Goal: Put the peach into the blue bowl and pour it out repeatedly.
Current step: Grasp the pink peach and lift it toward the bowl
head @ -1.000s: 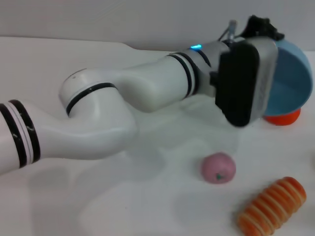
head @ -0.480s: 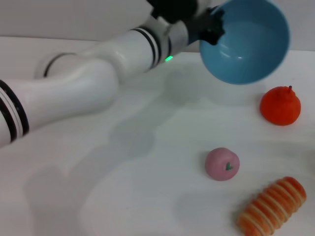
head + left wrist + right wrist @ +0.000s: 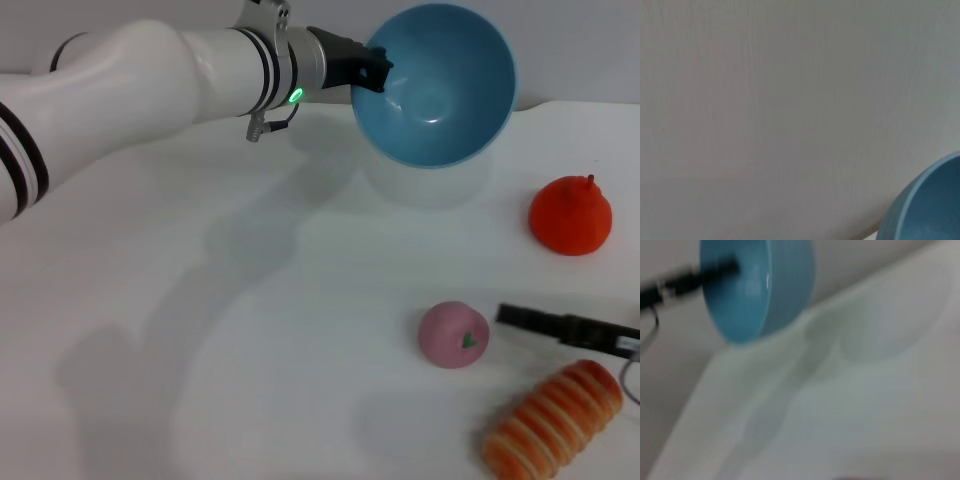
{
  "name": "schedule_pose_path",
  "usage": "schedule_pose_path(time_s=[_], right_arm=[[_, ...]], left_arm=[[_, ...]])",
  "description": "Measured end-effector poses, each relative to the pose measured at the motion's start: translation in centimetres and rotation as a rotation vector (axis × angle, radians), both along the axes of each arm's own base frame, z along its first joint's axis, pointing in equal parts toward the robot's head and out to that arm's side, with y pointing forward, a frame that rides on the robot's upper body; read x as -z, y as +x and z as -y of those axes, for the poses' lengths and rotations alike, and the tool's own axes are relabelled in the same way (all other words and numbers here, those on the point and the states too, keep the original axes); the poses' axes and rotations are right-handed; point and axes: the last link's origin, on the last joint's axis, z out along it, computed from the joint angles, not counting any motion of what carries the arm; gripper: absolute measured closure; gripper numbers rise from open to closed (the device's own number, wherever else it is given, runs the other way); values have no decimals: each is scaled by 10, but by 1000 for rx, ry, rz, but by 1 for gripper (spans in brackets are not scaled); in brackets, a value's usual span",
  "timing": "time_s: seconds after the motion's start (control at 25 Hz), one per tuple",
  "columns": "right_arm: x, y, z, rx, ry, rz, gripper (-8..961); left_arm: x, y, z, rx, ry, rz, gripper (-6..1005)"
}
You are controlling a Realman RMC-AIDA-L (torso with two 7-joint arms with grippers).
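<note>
Nearby, orange-red fruit (image 3: pixel 569 215) and bread roll (image 3: pixel 553 419) flank the peach (image 3: pixel 453 335).

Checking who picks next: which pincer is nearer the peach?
Right. The right pincer is just beside the peach on the table; the left pincer is far off, holding the blue bowl up tilted.

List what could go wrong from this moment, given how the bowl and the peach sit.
1. The left gripper holds the blue bowl by its rim, tipped on its side in the air; it might slip.
2. The right gripper comes in beside the peach, which lies loose on the table; a nudge could roll it toward the striped bread roll.
</note>
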Motion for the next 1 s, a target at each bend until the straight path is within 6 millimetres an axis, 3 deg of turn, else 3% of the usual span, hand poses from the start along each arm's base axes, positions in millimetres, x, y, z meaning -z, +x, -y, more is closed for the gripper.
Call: schedule_pose_path(time_s=[0.2, 0.6, 1.0], right_arm=[[21, -10, -14, -18, -123, 111, 268], [38, -26, -21, -133, -106, 119, 271], [44, -23, -20, -114, -108, 149, 270]], left_arm=[[5, 0, 3, 5, -14, -11, 1001], [9, -4, 5, 6, -9, -20, 1000], [9, 0, 4, 14, -2, -16, 1000]])
